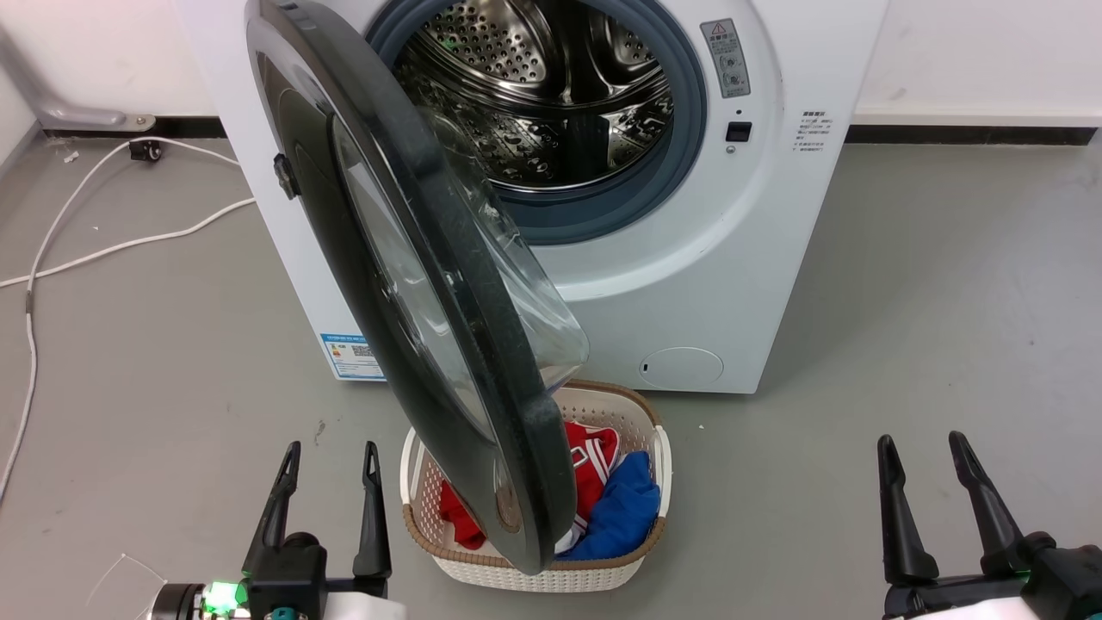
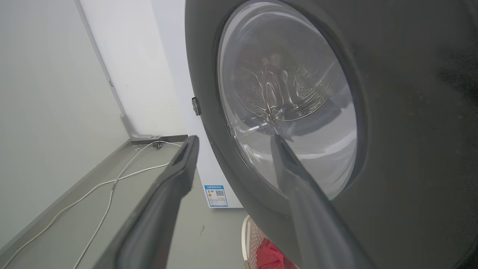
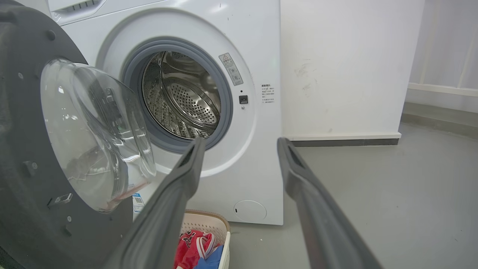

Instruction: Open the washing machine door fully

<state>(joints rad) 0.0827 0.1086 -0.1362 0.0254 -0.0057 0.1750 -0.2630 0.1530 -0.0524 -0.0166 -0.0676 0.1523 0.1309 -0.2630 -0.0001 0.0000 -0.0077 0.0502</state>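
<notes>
Standing against the far wall, the washer [image 1: 758,258] has its mouth uncovered, so the steel drum [image 1: 551,95] shows bare inside its grey ring. The door [image 1: 362,284] is hinged on the washer's left side and juts out toward the near side, roughly square to the front panel, with its free edge hanging above the basket [image 1: 551,577] on the floor just in front of the machine. By my reading the task is well begun but not finished: the latch is released and the door is about halfway round, and what is left is to carry it farther left until it lies back as far as the hinge allows. The left gripper [image 1: 331,452] sits near and left of the door, facing its glossy outer face. Its fingers are spread moderately, hold nothing and stand clear of the door. The right gripper [image 1: 923,443] waits at the near right, well apart from the door, fingers likewise spread and empty. Red and blue clothes [image 1: 603,482] lie in the basket.
</notes>
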